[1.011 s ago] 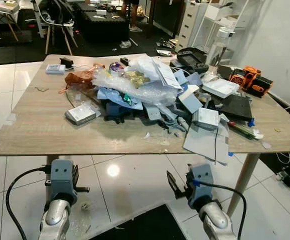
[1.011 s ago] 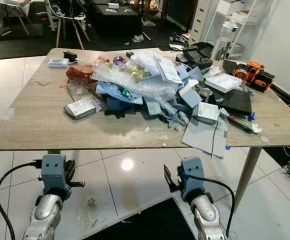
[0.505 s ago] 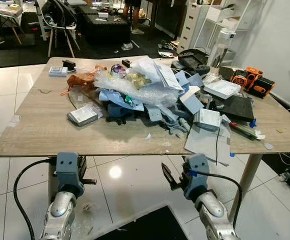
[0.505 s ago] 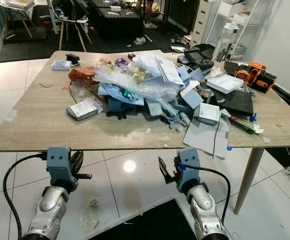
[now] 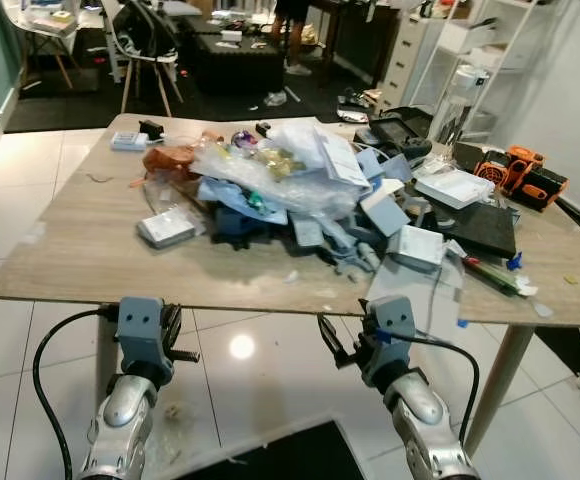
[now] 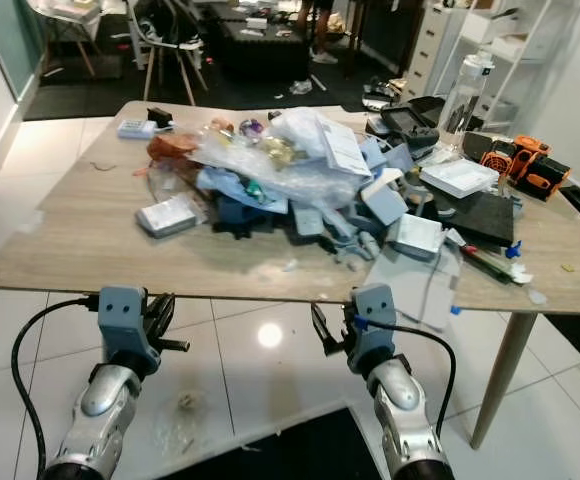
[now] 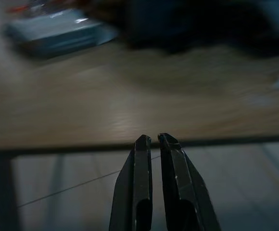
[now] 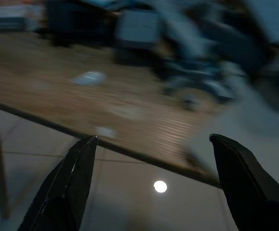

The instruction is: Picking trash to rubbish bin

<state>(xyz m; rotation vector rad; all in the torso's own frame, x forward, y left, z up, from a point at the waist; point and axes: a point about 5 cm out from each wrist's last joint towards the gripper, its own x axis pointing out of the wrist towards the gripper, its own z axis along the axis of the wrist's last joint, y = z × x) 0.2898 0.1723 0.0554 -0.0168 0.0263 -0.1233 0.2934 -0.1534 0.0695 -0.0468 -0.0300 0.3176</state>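
left gripper: down below the near table edge, the two black fingers pressed together on nothing

right gripper: same height, fingers spread wide apart, nothing between them

table: light wood-grain rectangular table, just ahead of both grippers

trash: big messy heap of clear bubble wrap, blue scraps and small grey boxes in the middle of the table, plus a flat grey box lying apart on its left side

far end: orange and black power tool at the right corner

bin: can't spot one

progress: basically zero so far, I'd say. Nothing is picked, the whole pile is left to clear.
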